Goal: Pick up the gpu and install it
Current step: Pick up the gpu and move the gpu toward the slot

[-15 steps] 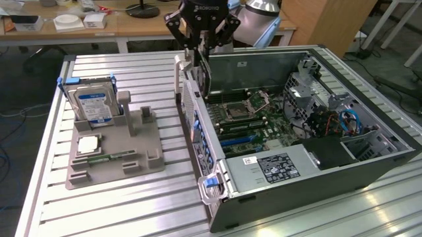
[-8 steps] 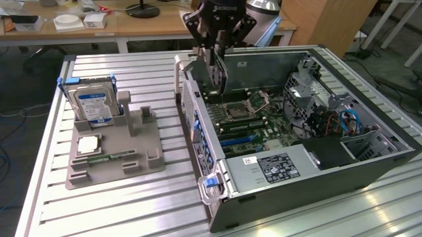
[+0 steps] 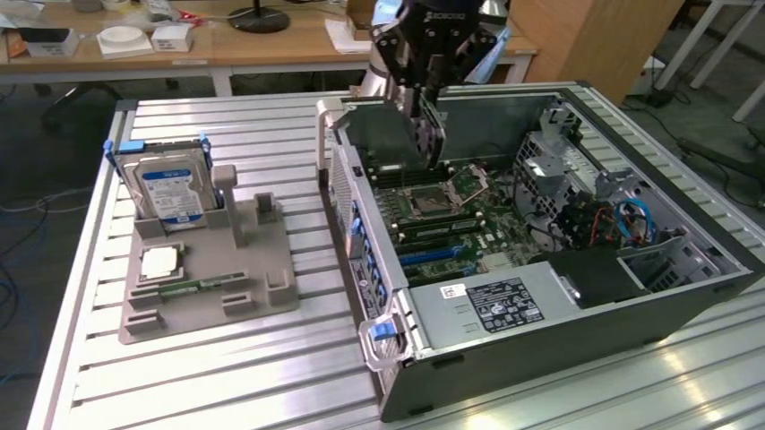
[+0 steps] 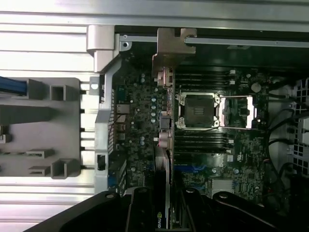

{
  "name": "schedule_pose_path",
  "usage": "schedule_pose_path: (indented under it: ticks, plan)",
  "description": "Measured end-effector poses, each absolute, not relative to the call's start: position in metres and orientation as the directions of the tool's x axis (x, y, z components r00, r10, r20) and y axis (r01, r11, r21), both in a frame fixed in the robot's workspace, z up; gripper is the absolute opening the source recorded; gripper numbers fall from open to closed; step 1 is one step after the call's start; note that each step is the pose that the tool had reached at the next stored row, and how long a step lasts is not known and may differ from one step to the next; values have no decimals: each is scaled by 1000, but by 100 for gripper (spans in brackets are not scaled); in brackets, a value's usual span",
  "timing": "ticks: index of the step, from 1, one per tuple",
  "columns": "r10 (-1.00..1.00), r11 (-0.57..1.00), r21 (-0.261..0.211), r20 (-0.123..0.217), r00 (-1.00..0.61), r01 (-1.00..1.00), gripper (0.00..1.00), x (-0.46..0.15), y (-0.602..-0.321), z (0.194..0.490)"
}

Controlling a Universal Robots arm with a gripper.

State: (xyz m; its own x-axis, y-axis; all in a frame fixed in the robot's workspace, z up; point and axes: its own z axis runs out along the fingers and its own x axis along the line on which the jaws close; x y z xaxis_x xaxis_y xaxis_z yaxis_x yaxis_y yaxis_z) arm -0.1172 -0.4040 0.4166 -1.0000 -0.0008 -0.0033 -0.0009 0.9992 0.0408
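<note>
Gripper: I am seeing the gripper (image 3: 427, 94) clamped on the gpu (image 3: 428, 134), fingers pressing on both flat faces; in the wrist view the gripper (image 4: 165, 205) is straddling the card's edge.
Gpu position: I am reading the gpu (image 4: 163, 159) as hanging on edge inside the open case (image 3: 669, 305), above the motherboard (image 3: 478, 215), close to the case wall on the exterior view's left.
Reason for hold: I am judging that the card is being carried upright so its lower edge faces the board, as a slot demands.
Bracket: the silver bracket (image 4: 170, 46) is pointing towards the case's long far side wall, not the rear wall, where I am judging its opening to be.
Alignment: the card is running beside the socket (image 4: 198, 110), not over it; the blue slots (image 3: 436, 255) are lying further along the board.
Seating: I am not able to tell whether the lower edge is touching the board; I am judging it not yet seated.
Fixture: the grey fixture (image 3: 239, 296) is sitting well apart on the table (image 3: 239, 125), with the hard drive (image 3: 167, 193) standing upright in it and the memory stick (image 3: 197, 288) lying flat.
</note>
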Motion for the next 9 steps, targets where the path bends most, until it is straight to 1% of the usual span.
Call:
schedule_pose_path:
  ticks: [9]
  plan:
    - [-1, 999, 41, -3, -1000, -1, 26, -76, -405, 416]
